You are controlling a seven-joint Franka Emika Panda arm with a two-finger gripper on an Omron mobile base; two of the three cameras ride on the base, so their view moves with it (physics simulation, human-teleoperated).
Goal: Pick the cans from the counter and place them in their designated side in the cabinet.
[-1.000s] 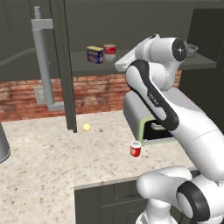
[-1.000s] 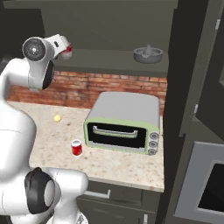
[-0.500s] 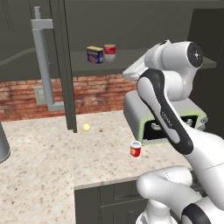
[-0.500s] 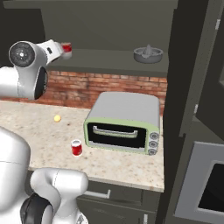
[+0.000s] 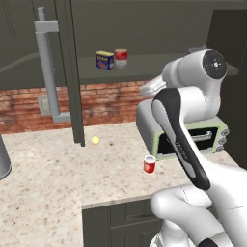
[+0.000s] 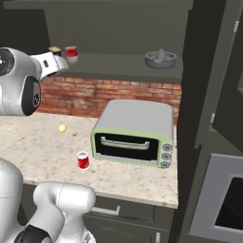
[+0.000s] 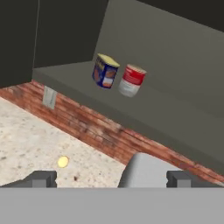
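A bright red can (image 5: 149, 165) (image 6: 83, 160) stands upright on the beige counter (image 5: 53, 183), just in front of the oven's left corner. The silver-grey can with a dark red band (image 5: 121, 57) (image 6: 71, 52) (image 7: 131, 80) stands on the cabinet shelf (image 5: 159, 65) (image 7: 175, 109), right beside a blue-and-yellow tin (image 5: 104, 60) (image 7: 105, 71). My gripper (image 7: 111, 179) is open with nothing between its fingertips. It hangs high above the counter, back from the shelf, facing both shelf items. In the right base view the hand (image 6: 51, 62) sits just left of and below the grey can.
A grey-and-green toaster oven (image 6: 133, 130) (image 5: 212, 137) stands on the counter at the right. A small yellow ball (image 5: 95, 140) (image 6: 61, 128) (image 7: 63, 162) lies near the brick wall. A grey juicer (image 6: 160, 59) sits further right on the shelf. The open cabinet door with its bar handle (image 5: 47, 67) hangs at the left.
The hand has drawn back from the shelf, away from the grey can, and the arm's elbow has swung rightward and slightly down in the left view. Both cans stayed in place.
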